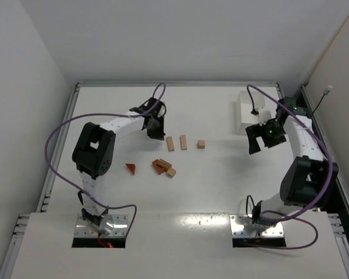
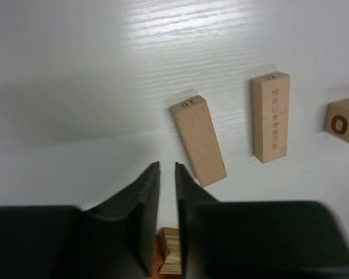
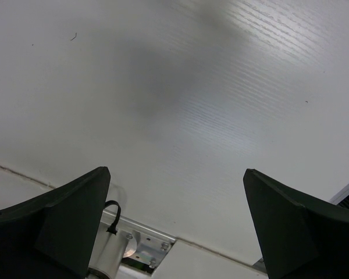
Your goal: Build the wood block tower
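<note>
The loose pieces of the wood block tower lie flat mid-table. Two pale bars (image 1: 170,143) (image 1: 184,142) and a cube (image 1: 202,143) form a row; a reddish wedge (image 1: 131,168) and a small heap of brown and tan pieces (image 1: 163,167) lie nearer. My left gripper (image 1: 157,132) hovers just left of the row. In its wrist view the near bar (image 2: 198,140), second bar (image 2: 270,116) and cube (image 2: 342,120) lie ahead of the left gripper (image 2: 167,165), whose jaws stand nearly together, empty. My right gripper (image 3: 175,174) is wide open over bare table.
A white box-like tray (image 1: 247,113) stands at the back right, just beside my right gripper (image 1: 257,139). Metal rails edge the table on the left, back and right. Purple cables loop from both arms.
</note>
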Motion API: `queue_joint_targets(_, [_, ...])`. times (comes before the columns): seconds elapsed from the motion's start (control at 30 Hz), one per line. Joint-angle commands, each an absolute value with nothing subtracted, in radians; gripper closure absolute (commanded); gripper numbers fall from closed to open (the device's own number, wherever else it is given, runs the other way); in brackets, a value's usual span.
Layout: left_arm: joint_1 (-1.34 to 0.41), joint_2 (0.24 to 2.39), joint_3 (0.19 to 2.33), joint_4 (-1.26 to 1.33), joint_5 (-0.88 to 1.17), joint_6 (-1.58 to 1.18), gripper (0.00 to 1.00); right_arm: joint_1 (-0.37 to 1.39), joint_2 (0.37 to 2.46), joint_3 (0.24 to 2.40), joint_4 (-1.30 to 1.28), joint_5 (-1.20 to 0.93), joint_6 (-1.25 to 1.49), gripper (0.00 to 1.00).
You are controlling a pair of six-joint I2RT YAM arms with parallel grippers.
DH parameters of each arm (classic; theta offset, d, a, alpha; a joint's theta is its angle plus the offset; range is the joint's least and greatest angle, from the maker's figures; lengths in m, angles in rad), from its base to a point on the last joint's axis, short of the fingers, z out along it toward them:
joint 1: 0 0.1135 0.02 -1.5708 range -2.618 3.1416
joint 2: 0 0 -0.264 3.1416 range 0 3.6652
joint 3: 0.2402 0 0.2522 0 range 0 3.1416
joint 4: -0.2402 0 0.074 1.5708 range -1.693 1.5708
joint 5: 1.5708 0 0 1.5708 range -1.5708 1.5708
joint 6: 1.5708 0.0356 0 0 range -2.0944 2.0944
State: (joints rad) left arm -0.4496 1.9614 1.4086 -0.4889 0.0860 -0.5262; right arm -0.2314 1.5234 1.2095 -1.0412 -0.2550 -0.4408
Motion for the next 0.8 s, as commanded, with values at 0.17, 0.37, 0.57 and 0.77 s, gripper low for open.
queue_joint_targets(0.17, [-0.43,2.012,1.426,-0.568,0.014,-0.515,1.0,-0.224,1.525,1.215,-1.025,-0.281,-0.431,0.03])
queue_joint_targets(0.37, [-0.449,2.049,1.472,-0.577,0.014,-0.515,1.0,-0.224,1.514,1.206,-1.025,-0.272,-0.431,0.03])
queue_joint_targets(0.57, [-0.468,2.095,1.515,-0.586,0.061,-0.515,1.0,-0.224,1.505,1.187,-1.025,-0.272,-0.431,0.03])
queue_joint_targets(0.77, [-0.486,2.128,1.548,-0.586,0.094,-0.515,1.0,-0.224,1.496,1.187,-1.025,-0.272,-0.431,0.03])
